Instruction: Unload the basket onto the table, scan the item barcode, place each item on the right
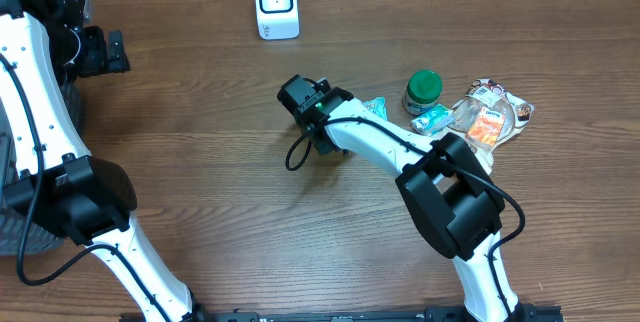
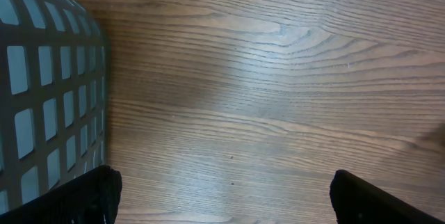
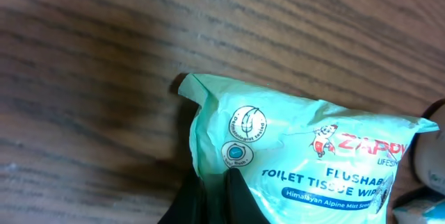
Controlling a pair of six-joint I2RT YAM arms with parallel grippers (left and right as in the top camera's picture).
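The right gripper point(image 3: 212, 195) clamps the soft, light, slick wipes pack point(image 3: 306, 147) near its end; it likely sags, so a seam pinch suits; the left gripper point(image 2: 222, 203) gapes empty.

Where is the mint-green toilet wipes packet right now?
The mint-green wipes packet is right of centre in the overhead view, pinched by the right gripper, just left of the green-lidded jar.

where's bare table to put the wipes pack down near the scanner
Bare wood lies between the scanner and the right fingers holding the wipes pack, and across the middle between the two arms. Crowded at the right, around the green-lidded jar and snack packets.
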